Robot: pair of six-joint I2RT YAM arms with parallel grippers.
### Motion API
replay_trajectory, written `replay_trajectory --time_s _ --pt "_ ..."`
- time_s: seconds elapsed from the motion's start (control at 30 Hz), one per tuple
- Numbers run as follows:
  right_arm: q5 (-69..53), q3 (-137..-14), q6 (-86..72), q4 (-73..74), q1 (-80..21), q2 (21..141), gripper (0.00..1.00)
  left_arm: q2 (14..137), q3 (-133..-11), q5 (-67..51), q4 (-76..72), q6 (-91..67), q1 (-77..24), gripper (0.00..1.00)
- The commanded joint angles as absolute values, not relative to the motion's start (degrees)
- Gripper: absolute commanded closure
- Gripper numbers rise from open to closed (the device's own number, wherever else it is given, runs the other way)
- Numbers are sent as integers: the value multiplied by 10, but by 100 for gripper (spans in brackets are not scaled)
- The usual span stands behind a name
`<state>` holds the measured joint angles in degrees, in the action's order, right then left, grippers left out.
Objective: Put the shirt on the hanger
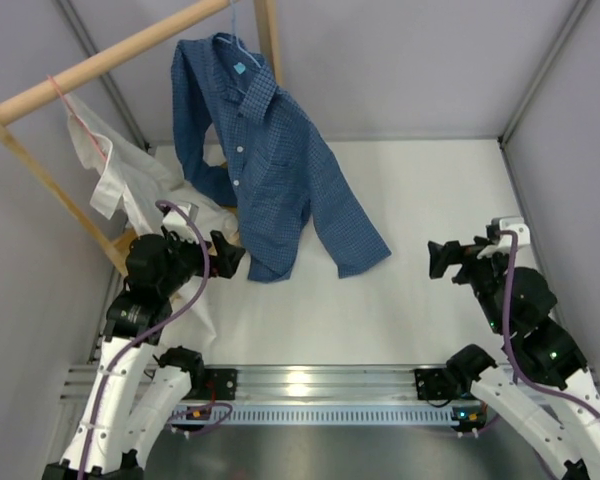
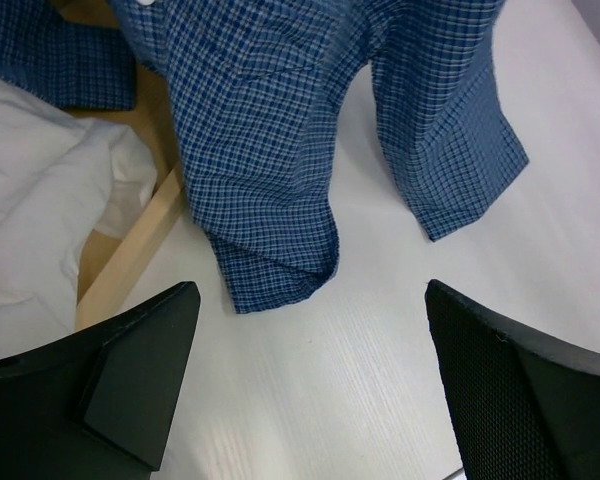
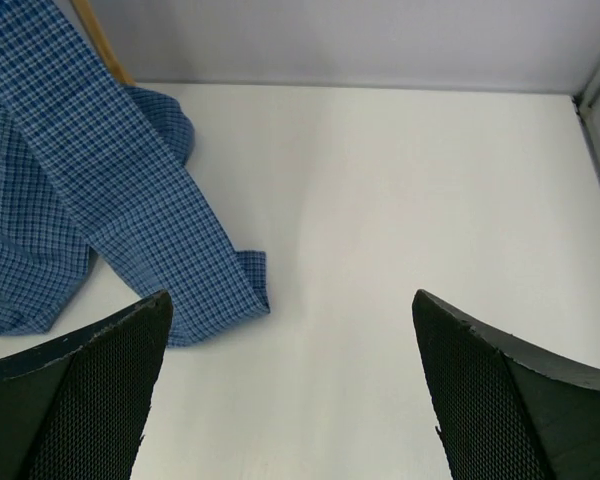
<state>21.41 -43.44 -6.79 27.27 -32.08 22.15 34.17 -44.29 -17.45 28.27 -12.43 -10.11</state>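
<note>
Plainly empty and wide open, left end effector (image 2: 308, 330) faces the shirt (image 2: 270, 150) hem, right end effector (image 3: 290, 330) its cuff edge.

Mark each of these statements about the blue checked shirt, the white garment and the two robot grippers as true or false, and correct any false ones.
1. The blue fine-checked button-up shirt hangs with its collar up at the wooden rail and its lower end lies on the white table. True.
2. The left gripper is clamped on a shirt sleeve. False: it is open and holds nothing. The shirt's hem lies just ahead of it.
3. In the top view, the white cloth garment hangs to the left of the shirt. True.
4. The right gripper is shut. False: it is open over bare table.
</note>
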Motion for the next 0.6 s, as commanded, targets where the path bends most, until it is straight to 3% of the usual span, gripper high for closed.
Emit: replay_trajectory --time_s 0.0,0.1,0.57 --pt "274 -452 -82 350 -319 186 1 352 -437 -109 270 -138 -97 2" --pt "293 -454 -68 378 -319 169 1 350 -439 -43 284 -144 -97 2" --pt "334 -446 -66 380 -319 154 0 327 -434 -26 285 -142 -97 2"
